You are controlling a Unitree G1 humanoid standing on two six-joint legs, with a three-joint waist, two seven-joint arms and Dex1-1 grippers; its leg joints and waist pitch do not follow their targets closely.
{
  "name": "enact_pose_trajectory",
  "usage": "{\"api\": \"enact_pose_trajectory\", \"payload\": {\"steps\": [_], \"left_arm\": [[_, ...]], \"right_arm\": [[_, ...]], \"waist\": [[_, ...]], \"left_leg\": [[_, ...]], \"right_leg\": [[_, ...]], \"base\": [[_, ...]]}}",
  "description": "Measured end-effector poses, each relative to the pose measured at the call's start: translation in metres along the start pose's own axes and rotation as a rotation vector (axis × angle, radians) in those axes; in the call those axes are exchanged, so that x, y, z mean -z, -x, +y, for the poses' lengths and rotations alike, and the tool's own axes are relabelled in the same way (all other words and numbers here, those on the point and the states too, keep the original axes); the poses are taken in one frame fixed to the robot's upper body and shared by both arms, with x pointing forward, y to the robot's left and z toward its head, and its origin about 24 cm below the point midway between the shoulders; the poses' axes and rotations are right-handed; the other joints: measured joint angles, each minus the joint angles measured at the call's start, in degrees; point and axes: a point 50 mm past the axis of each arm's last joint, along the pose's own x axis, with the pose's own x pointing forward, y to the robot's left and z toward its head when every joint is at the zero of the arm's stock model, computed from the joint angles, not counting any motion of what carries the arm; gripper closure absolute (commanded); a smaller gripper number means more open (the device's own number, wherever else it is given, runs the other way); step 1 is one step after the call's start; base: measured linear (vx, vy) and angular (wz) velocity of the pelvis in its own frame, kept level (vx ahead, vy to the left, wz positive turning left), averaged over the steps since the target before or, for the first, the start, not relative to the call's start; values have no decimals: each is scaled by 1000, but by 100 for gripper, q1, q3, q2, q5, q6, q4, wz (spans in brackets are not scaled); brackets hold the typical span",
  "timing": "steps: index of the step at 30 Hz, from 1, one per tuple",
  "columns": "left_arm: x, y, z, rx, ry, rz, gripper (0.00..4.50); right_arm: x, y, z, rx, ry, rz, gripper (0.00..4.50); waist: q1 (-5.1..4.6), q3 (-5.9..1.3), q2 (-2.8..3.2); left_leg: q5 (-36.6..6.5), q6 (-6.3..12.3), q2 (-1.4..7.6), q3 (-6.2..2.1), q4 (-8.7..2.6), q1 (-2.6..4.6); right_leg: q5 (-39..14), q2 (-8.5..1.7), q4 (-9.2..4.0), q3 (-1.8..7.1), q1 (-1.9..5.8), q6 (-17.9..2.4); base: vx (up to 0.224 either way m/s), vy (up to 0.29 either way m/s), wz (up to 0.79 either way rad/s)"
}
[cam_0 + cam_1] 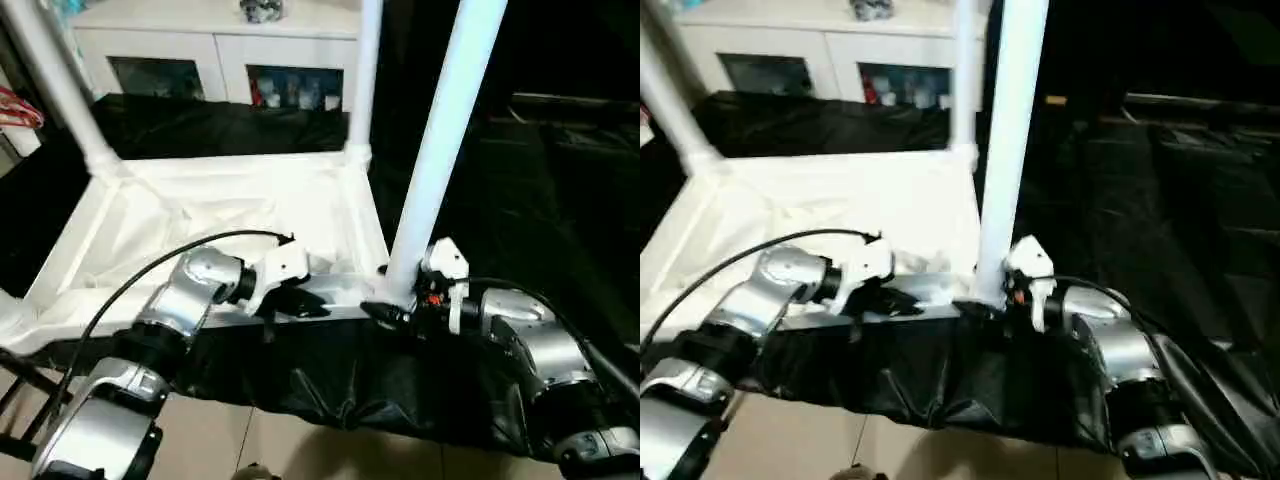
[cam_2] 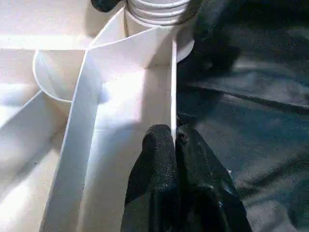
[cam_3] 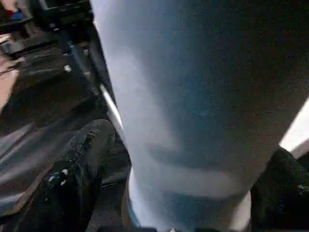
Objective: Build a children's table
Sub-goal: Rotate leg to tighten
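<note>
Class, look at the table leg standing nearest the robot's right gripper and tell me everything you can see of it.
The leg is a long, round, smooth white post, plastic by its look, slimmer toward its top. It stands nearly upright, leaning slightly, in the near right corner socket of the upturned tabletop, which lies on black cloth. Ridged rings show at its base. The right gripper sits at its foot, open, one black finger on each side of it.
</note>
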Motion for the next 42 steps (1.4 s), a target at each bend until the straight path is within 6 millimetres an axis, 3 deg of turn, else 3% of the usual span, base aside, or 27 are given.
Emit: {"api": "enact_pose_trajectory", "payload": {"steps": [12, 13, 23, 26, 31, 42], "left_arm": [[3, 6, -3, 66, -23, 19, 450], [3, 6, -3, 66, -24, 19, 450], [5, 6, -3, 54, -15, 20, 450], [7, 5, 1, -3, 5, 23, 450], [0, -12, 13, -153, 48, 41, 450], [-20, -52, 19, -351, 104, 17, 450]], "right_arm": [[-1, 5, 6, -107, -4, 53, 129], [-1, 5, 6, -108, -4, 53, 153], [2, 1, 7, -76, -18, 38, 183], [4, -5, 4, 21, -40, 7, 184], [8, -21, -13, 346, -121, -62, 184], [1, -47, -36, 847, -297, -124, 185]], "waist": [[46, 1, -6], [48, 1, -6], [54, -5, -24], [24, -10, -33], [-39, -19, -48], [-82, -32, -27]], "left_leg": [[0, 0, 1, 0, 7, -1], [0, 0, 0, 0, 7, -1], [1, 0, 3, 0, 9, -2], [3, -2, 3, 2, 12, 8], [3, -4, -5, 1, 11, 86], [3, -4, -9, -2, 8, 94]], "right_leg": [[0, -1, 4, 0, 0, 0], [0, -1, 5, 0, 0, 0], [0, 0, 13, 0, 4, 1], [1, 0, 18, 3, 20, 0], [-10, -5, 4, 8, 56, 21], [-8, -5, -5, 11, 77, 21]], "base": [[0, 0, 0], [0, 0, 0], [0, 0, 0], [0, 0, 0], [0, 0, 0], [0, 0, 0]]}}
